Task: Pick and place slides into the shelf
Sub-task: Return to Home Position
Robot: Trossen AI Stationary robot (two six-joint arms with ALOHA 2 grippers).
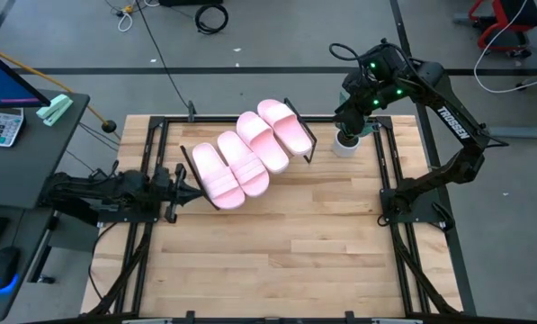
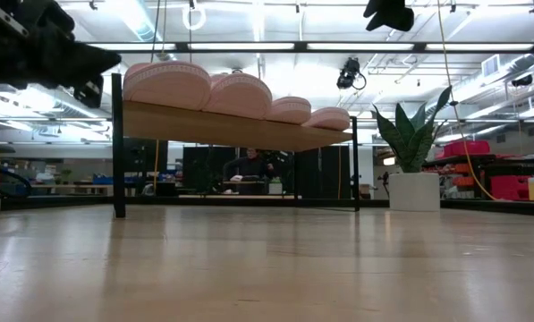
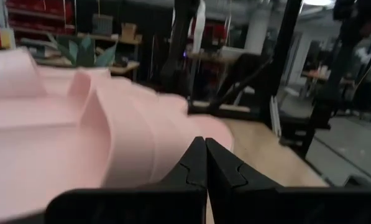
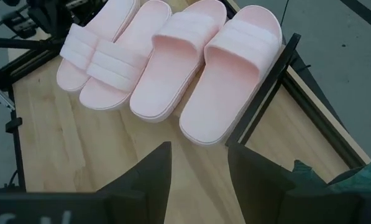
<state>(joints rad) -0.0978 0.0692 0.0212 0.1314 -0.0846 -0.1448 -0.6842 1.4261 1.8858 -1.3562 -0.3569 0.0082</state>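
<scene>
Four pale pink slides lie side by side, soles down, on the slanted shelf (image 1: 306, 144) in the middle of the table: (image 1: 217, 175), (image 1: 243, 160), (image 1: 264, 141), (image 1: 284, 126). The low view shows them in a row on the raised board (image 2: 231, 130). My left gripper (image 1: 192, 187) lies low at the shelf's left end, shut, its tips (image 3: 205, 162) right beside the leftmost slide (image 3: 79, 143). My right gripper (image 1: 353, 112) hangs open (image 4: 197, 168) high above the plant pot, just right of the shelf's right end, looking down on all the slides (image 4: 173, 62). My left gripper has its shut fingertips (image 3: 197, 155) level at the side of the leftmost slide (image 3: 148, 143), coming from the table's left. Whether they touch it I cannot tell.
A white pot with a green plant (image 1: 344, 142) (image 2: 412, 170) stands by the table's far right edge, under my right arm. Black frame rails (image 1: 389, 171) run along the table's sides. Bare wood (image 1: 277, 243) lies near of the shelf. A person (image 2: 249, 168) sits in the room beyond.
</scene>
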